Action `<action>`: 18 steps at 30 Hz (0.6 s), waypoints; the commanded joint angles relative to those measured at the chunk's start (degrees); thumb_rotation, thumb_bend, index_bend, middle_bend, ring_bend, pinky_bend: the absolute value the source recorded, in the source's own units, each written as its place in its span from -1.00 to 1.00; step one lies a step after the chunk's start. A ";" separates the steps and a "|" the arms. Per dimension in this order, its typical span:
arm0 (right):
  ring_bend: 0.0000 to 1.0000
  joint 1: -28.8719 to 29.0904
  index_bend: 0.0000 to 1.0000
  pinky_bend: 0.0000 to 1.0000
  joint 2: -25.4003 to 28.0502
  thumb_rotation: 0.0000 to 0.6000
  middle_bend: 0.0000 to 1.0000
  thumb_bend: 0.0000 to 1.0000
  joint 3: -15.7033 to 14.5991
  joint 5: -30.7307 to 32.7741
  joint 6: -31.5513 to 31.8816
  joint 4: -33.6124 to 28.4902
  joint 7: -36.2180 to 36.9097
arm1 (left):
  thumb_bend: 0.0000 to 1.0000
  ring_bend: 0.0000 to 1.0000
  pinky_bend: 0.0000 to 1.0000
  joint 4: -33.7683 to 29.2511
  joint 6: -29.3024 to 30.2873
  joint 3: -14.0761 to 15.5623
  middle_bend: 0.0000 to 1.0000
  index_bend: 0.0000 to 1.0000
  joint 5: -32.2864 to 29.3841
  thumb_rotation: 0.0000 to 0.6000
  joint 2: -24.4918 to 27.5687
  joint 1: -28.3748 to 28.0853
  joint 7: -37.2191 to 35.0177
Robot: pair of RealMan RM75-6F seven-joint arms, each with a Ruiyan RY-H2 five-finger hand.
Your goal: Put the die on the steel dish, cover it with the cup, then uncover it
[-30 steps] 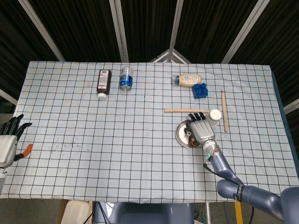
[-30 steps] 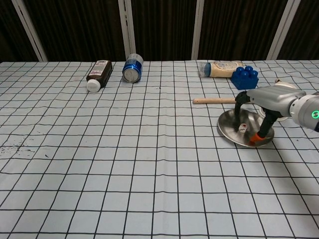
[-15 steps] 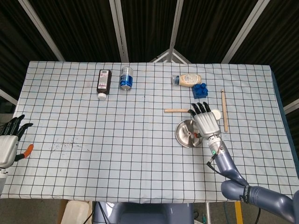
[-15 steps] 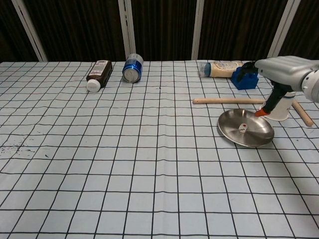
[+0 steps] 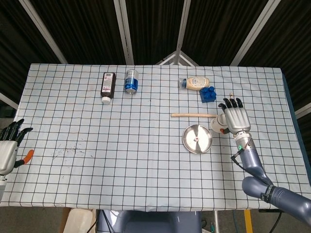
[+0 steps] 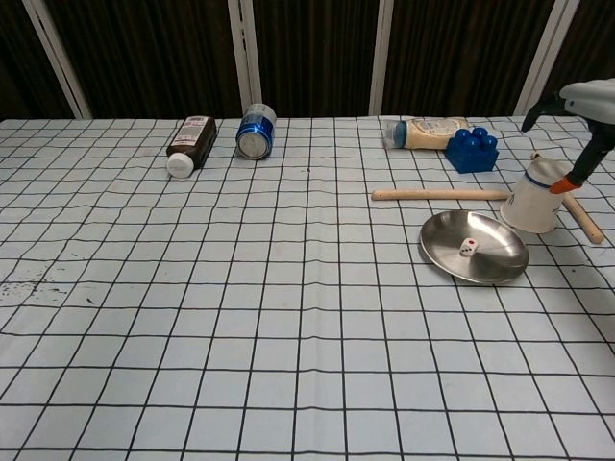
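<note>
Only your head view shows the left hand (image 5: 8, 145), fingers spread, holding nothing, at the worktop's (image 5: 146, 170) left edge. Your right hand (image 5: 235, 118) hovers fingers apart beside the upside-down white cup (image 6: 536, 197). The white die (image 6: 467, 247) sits in the steel dish (image 6: 490, 269).
</note>
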 commanded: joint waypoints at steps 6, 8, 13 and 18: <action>-0.79 -0.03 -0.50 -1.00 0.31 1.00 -0.50 -0.86 -0.71 0.46 -2.30 2.67 2.55 | -0.07 -1.00 -0.80 -0.09 -0.16 -0.25 -1.00 -0.61 -0.79 1.00 -0.12 0.06 0.75; -0.79 -0.02 -0.50 -1.00 0.20 1.00 -0.49 -0.86 -1.00 0.17 -2.55 2.85 2.93 | -0.07 -1.00 -0.80 -0.09 -0.47 -0.16 -1.00 -0.61 -0.77 1.00 -0.22 -0.09 1.10; -0.78 0.22 -0.49 -1.00 -0.40 1.00 -0.45 -0.86 -1.40 -0.41 -2.84 3.63 3.64 | -0.07 -1.00 -0.80 -0.10 -0.50 -0.23 -1.00 -0.60 -0.94 1.00 -0.34 -0.11 1.38; -0.75 0.51 -0.39 -1.00 -1.20 1.00 -0.40 -0.78 -1.66 -0.92 -3.08 5.00 4.45 | -0.07 -1.00 -0.80 0.01 -0.65 -0.26 -1.00 -0.60 -1.06 1.00 -0.47 -0.19 1.61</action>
